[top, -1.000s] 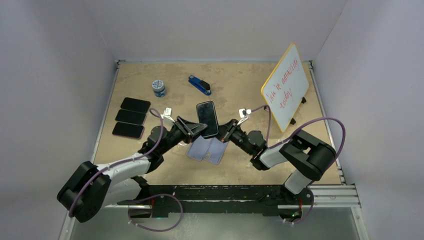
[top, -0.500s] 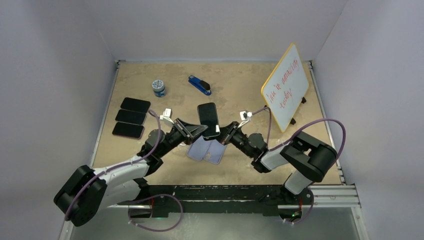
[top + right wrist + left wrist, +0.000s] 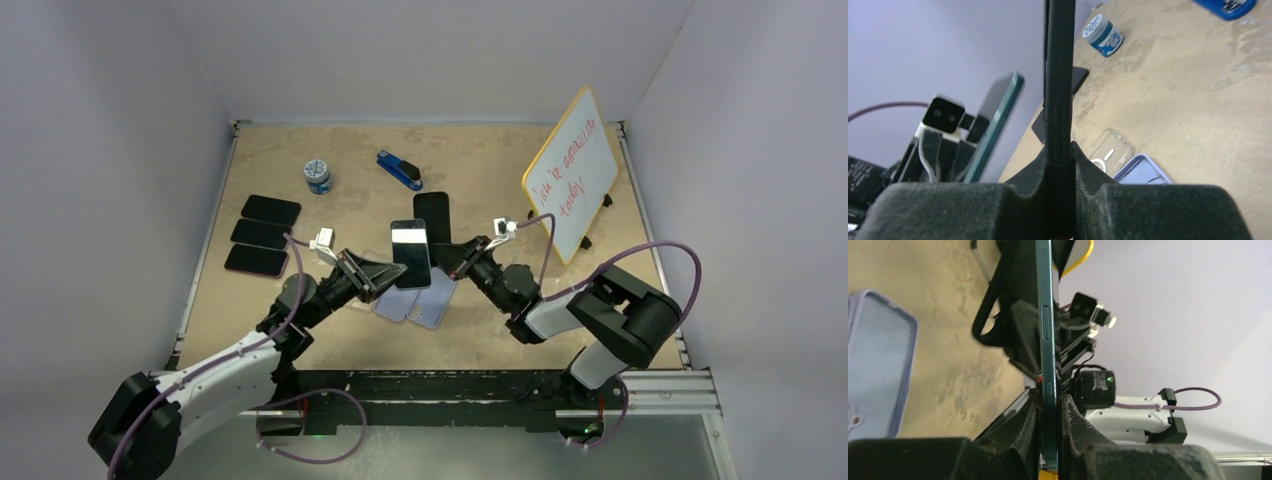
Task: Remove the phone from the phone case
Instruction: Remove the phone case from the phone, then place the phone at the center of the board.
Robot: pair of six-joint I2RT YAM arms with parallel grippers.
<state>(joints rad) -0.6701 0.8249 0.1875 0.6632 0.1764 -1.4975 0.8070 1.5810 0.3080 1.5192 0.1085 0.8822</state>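
Above the table, phone now separated from phone case

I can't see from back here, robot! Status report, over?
Left gripper shut on phone. Right gripper shut on black case. Phone and case apart, both lifted. Loose cases lie underneath.

Overhead view looking down on whole surface, wrist views close behind own jaws, facing each other, all sharing lilac case.
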